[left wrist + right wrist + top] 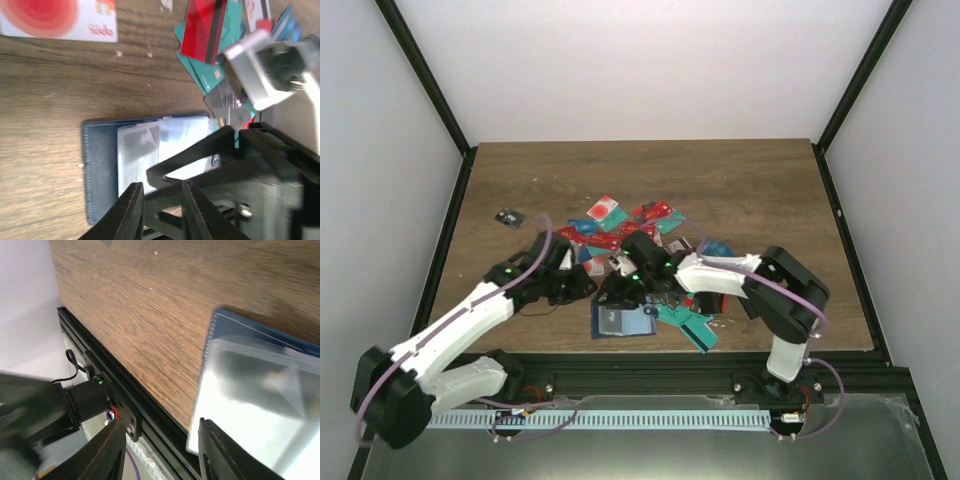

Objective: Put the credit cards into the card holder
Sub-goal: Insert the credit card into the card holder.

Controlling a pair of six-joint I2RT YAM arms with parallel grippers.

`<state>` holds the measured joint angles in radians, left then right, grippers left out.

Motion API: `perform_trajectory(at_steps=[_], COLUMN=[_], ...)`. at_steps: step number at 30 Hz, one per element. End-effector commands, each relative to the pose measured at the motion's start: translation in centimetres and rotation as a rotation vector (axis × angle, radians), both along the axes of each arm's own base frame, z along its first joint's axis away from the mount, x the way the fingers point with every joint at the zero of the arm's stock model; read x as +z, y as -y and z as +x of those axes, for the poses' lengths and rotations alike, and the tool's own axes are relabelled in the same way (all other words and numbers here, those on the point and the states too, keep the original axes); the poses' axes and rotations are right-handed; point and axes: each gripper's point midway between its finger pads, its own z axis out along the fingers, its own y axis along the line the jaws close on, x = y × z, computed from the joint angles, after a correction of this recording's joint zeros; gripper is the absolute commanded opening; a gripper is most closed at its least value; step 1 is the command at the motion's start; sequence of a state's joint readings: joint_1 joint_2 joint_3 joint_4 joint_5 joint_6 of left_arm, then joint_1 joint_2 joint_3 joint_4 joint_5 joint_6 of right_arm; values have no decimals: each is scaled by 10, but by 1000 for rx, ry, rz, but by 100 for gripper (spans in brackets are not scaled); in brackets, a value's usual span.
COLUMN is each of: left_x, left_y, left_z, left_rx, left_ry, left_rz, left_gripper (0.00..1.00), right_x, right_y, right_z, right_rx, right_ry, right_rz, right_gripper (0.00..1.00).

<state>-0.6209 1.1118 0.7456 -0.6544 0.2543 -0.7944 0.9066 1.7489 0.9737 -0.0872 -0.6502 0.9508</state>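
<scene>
The card holder (638, 325) lies open near the table's front edge, navy outside with clear sleeves (145, 150) inside. Credit cards (620, 225) lie heaped behind it: red, teal, blue, and a white one with a red circle (60, 17). A red card with a dark stripe (205, 30) rests on teal cards (200, 75). My left gripper (161, 202) hovers over the holder's near-left part, jaws a little apart, nothing between them. My right gripper (162, 442) is open at the holder's front-left corner, one finger (220, 455) over the sleeve's edge (250, 405). Both grippers (588, 287) (618, 293) crowd together above the holder.
A black card (507, 217) lies alone at the left rear. The black front rail (100, 385) runs just below the holder's edge. More teal cards (685, 322) lie right of the holder. The right gripper's black frame (225, 150) fills the left wrist view's lower right.
</scene>
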Motion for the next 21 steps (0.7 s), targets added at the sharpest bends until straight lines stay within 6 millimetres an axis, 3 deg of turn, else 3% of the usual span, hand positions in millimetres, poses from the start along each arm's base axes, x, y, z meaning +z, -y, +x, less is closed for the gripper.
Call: perform_trajectory(at_steps=[1,6,8,11,14,21], left_x=[1,0,-2,5,15,35], left_y=[-37,-35,-31,-26,-20,-4], left_z=[-19,-33,-39,-39,-36,-26], left_rx=[39,27,25,28,16,1], left_ry=[-6,1,-10,7,27,47], left_rz=[34,-52,-98,-147,-183,-202], left_gripper=[25,25,24,22,20,18], right_x=[3,29,47,63,65,46], right_y=[-33,-68,-72,-60,-29,83], right_z=[-10,-9,-2,4,10,11], right_rx=[97,172,175,163,111,-99], right_ry=[-25,-24,21,74,112,128], right_rz=[-40,14,26,9,-30,-163], right_gripper=[44,47,48,49,49,51])
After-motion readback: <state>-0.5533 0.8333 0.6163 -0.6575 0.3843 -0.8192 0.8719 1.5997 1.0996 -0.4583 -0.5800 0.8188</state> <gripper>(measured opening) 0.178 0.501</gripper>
